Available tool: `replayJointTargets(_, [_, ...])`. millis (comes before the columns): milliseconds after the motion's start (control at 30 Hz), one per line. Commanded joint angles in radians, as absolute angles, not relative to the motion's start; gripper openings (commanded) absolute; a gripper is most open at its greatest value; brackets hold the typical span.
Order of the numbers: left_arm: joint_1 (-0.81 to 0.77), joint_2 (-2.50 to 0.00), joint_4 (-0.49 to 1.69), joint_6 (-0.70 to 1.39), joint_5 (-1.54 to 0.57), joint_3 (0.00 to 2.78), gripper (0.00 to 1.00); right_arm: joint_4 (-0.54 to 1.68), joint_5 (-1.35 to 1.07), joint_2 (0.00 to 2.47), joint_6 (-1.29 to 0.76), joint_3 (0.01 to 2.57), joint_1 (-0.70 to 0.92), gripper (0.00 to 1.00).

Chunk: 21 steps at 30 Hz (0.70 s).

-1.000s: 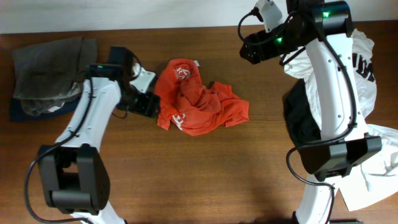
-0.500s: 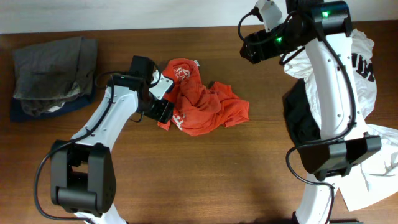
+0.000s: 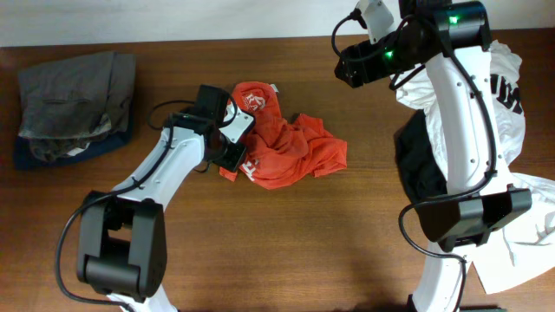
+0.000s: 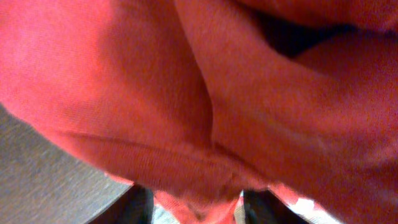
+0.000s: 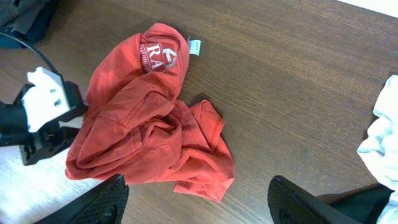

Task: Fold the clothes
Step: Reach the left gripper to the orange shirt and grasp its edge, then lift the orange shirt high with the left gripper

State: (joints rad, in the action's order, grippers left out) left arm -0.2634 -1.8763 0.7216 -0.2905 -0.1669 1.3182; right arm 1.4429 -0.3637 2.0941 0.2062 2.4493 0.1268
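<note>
1. Red-orange T-shirt (image 3: 286, 152) lies crumpled mid-counter (image 3: 277, 251), with some white lettering showing.
2. Left jaws sit at its left edge, red cloth bunched between the fingertips (image 4: 140, 205). Pinched or loose, cannot tell.
3. Right jaws hang released over the counter's far side, nothing between them.
4. White T-shirt (image 3: 512, 95) and black garment (image 3: 416, 173) are heaped at right; grey pile (image 3: 69, 95) far left.

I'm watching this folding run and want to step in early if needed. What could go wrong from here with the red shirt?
1. The left gripper has a bunched fold of the crumpled red-orange T-shirt between its fingers. It may pinch several layers and lift the whole heap instead of spreading it.
2. The right gripper hangs open, away from the shirt. A one-sided pull could just drag the shirt across the table.
</note>
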Motion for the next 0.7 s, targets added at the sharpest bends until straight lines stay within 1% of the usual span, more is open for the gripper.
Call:
replayJointTargets(0, [-0.268,-1.922,0.714,-0.289,-0.148,1.309,0.35,1.441,-0.358,2.100,0.206,2.440,0.122,0.77])
replayJointTargets(33, [-0.268,-1.925,0.710,-0.276,-0.131,1.309,0.30,1.441,-0.357,2.100,0.206,2.440,0.122,0.77])
replayJointTargets(100, [-0.268,-1.925,0.697,-0.237,-0.087,1.309,0.28,1.440,-0.357,2.100,0.206,2.440,0.122,0.77])
replayJointTargets(133, [-0.268,-1.924,0.691,-0.211,-0.070,1.311,0.25,1.440,-0.357,2.100,0.206,2.440,0.122,0.77])
replayJointTargets(200, [-0.268,-1.924,0.688,-0.160,-0.030,1.326,0.15,1.440,-0.357,2.100,0.206,2.440,0.122,0.77])
replayJointTargets(233, [-0.268,-1.924,0.690,-0.148,-0.016,1.332,0.12,1.440,-0.357,2.100,0.206,2.440,0.122,0.77])
replayJointTargets(300, [-0.268,-1.922,0.709,-0.142,0.020,1.364,0.03,1.440,-0.357,2.100,0.206,2.440,0.122,0.77])
replayJointTargets(333, [-0.268,-1.919,0.732,-0.142,0.033,1.396,0.01,1.440,-0.357,2.100,0.206,2.440,0.122,0.77])
replayJointTargets(533, [-0.268,-1.903,0.882,-0.142,0.115,1.631,0.01,1.446,-0.355,2.100,0.206,2.439,0.122,0.78])
replayJointTargets(633, [-0.268,-1.903,1.038,-0.142,0.220,1.883,0.01,1.460,-0.319,2.100,0.206,2.439,0.122,0.78])
replayJointTargets(667, [-0.268,-1.903,1.058,-0.142,0.242,1.925,0.01,1.464,-0.317,2.100,0.206,2.439,0.122,0.78])
